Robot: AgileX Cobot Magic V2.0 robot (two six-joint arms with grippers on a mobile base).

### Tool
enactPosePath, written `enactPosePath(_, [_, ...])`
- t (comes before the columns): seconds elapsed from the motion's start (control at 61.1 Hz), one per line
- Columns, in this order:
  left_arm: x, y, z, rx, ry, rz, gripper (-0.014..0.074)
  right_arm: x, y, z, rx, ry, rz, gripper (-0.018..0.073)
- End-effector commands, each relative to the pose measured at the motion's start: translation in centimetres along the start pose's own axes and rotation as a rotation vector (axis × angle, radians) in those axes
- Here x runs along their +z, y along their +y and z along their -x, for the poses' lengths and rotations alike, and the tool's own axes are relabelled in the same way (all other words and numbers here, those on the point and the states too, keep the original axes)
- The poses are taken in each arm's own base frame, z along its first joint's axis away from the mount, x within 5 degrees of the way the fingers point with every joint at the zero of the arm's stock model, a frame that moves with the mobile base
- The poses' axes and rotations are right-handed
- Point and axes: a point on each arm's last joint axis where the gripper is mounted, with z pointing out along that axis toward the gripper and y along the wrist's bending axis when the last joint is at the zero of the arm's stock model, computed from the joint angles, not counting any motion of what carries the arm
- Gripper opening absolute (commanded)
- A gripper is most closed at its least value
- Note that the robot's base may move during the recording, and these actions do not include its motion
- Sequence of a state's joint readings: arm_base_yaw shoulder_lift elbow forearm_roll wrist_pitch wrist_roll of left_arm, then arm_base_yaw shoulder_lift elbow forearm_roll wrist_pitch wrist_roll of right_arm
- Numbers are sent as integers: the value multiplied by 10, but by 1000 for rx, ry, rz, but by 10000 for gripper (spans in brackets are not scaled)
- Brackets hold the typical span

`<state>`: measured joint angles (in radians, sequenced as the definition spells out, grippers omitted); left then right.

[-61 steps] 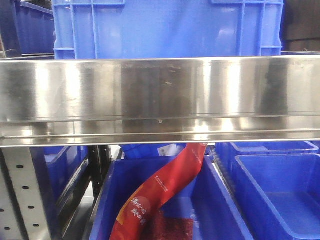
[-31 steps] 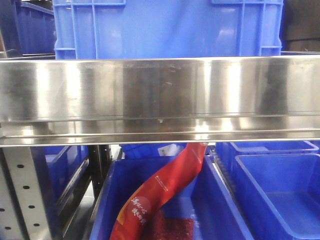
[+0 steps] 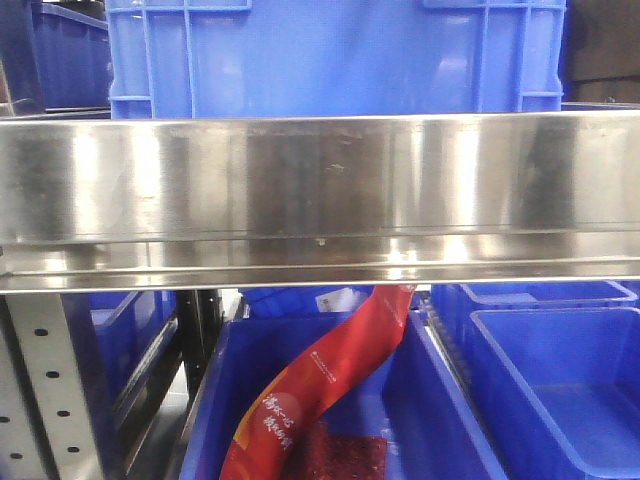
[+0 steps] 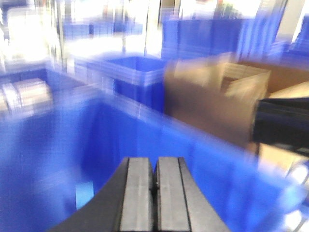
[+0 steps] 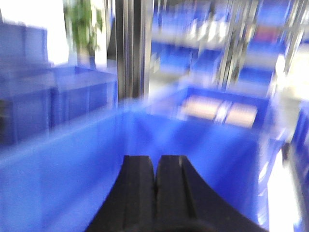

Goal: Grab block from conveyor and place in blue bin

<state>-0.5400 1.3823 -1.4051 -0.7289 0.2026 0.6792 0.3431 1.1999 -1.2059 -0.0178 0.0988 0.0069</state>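
both wrist views are smeared. the left gripper (image 4: pixel 154 181) and right gripper (image 5: pixel 155 181) are seen pressed together, nothing held, each over a blue bin (image 4: pixel 58 145). the block and conveyor are not seen, so a blind reach could be misjudged.

steel rail (image 3: pixel 320 195) blocking front, red bag (image 3: pixel 320 390) (draped) crowding lower bin (image 3: pixel 440 400)
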Motion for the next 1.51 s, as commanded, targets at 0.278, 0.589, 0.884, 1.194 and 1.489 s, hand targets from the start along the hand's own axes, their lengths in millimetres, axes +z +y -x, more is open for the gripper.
enactPosePath(0.278, [-84, -3, -53, -20, 10, 82, -111, -86, -1, -36, -4, -29, -5, -162])
enactPosePath(0.589, [-158, -7, -121, -48, 37, 109, -111, -155, 0, -106, -4, -28, -5, -162])
enactPosePath(0.884, [-191, -11, -121, -34, -56, 103, -111, -193, 0, -106, -5, -168, -6, -162])
enactPosePath(1.194, [-193, -12, -119, -33, -66, 103, -111, -197, 0, -103, -5, -197, -7, -162])
enactPosePath(1.489, [-193, -12, -119, -33, -66, 103, -111, -199, -4, -118, -10, -180, -68, -162])
